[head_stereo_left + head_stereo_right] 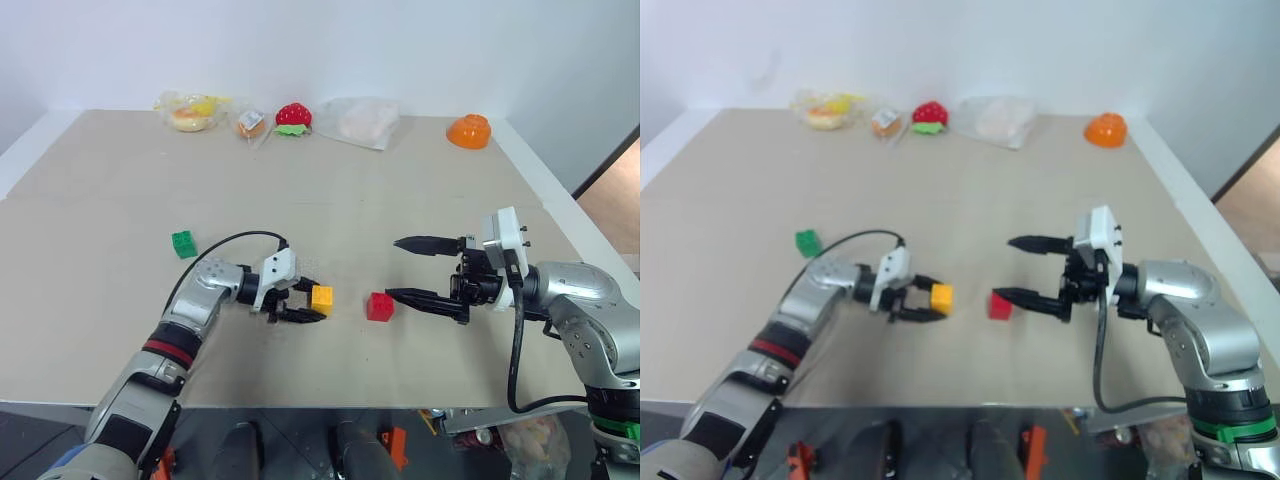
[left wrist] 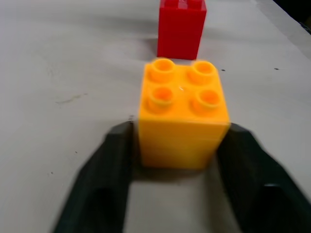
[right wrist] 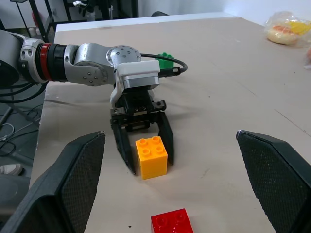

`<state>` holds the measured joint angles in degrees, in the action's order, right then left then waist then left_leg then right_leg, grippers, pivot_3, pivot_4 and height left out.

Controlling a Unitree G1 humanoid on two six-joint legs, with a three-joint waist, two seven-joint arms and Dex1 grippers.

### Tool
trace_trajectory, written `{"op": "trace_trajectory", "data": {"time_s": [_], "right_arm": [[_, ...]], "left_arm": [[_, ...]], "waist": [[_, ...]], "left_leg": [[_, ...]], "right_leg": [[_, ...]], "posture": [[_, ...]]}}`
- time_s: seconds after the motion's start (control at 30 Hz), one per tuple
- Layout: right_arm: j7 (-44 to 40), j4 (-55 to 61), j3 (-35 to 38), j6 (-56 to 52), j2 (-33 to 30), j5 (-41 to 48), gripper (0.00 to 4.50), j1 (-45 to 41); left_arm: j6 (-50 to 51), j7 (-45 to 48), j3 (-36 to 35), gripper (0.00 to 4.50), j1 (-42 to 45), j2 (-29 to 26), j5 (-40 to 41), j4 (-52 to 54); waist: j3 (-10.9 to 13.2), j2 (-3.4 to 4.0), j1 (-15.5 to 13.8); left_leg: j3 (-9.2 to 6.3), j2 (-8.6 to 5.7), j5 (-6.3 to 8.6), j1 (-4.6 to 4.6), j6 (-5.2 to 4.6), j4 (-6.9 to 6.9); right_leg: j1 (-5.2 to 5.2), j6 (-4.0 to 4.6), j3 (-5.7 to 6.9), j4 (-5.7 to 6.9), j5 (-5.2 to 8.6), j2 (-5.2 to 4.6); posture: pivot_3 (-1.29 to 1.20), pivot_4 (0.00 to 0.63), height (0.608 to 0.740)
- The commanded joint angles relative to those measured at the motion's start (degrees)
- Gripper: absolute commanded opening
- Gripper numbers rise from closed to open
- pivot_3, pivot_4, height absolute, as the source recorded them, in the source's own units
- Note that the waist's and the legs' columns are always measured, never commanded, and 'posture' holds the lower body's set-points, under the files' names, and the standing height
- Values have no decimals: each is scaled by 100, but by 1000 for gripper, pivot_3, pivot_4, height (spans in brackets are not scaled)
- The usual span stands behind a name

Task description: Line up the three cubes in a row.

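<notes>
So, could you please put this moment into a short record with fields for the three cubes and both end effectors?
yellow cube: on the table, standing between the fingers of the left end effector, studs up
red cube: on the table beside the yellow one, a small gap between them
green cube: apart, further to the robot's left, not yet in the row
left end effector: fingers either side of the yellow cube, slightly parted from it
right end effector: wide open above the table near the red cube, holding nothing
</notes>
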<state>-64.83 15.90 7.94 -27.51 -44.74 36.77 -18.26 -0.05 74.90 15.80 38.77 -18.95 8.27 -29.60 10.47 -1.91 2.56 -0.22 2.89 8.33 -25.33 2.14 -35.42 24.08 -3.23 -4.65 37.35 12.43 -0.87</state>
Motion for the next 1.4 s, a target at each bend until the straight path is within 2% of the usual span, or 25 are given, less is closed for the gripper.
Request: {"op": "trace_trajectory", "data": {"time_s": [0.03,0.33,0.4,0.87,1.2,1.23,1.27,1.4], "right_arm": [[-5,68,116,79,-36,56,4500,-71],[-96,-88,66,96,-25,71,4500,-242],[-130,-145,24,118,-6,52,4500,-297],[-174,-237,-41,173,1,20,4500,-402],[-132,-222,-30,170,-11,11,4500,-369],[-130,-219,-31,167,-12,12,4500,-370],[-127,-216,-31,165,-12,13,4500,-369],[-108,-214,-22,157,-6,20,4500,-367]], "left_arm": [[-49,-137,-97,4437,-53,-27,0,189],[381,-41,-503,4473,-568,-776,339,998],[483,-40,-510,4473,-647,-806,395,1100],[678,-193,-458,4473,-635,-599,421,1242],[524,-227,-249,4473,-376,-219,273,1038],[503,-284,-250,3950,-343,-194,234,964],[475,-274,-245,3747,-322,-179,235,914],[448,-225,-255,2337,-290,-186,265,860]], "waist": [[0,0,0],[0,1,16],[0,1,8],[0,1,-1],[0,1,-3],[0,1,-2],[0,1,-2],[0,1,2]], "left_leg": [[0,0,0,0,0,0],[0,8,0,2,0,8],[0,7,0,2,0,7],[2,4,0,0,0,5],[2,2,0,-1,0,2],[2,2,0,-1,0,3],[2,2,0,-1,0,3],[2,2,0,0,0,3]], "right_leg": [[0,0,0,0,0,0],[6,3,0,1,1,7],[4,4,0,1,2,5],[6,2,0,0,1,2],[4,1,-1,0,0,1],[4,1,-1,0,0,1],[4,1,-1,0,0,1],[4,1,-1,0,0,2]], "posture": [[0,150,740],[0,150,740],[0,150,740],[0,150,740],[0,150,740],[0,150,740],[0,150,740],[0,150,740]]}}
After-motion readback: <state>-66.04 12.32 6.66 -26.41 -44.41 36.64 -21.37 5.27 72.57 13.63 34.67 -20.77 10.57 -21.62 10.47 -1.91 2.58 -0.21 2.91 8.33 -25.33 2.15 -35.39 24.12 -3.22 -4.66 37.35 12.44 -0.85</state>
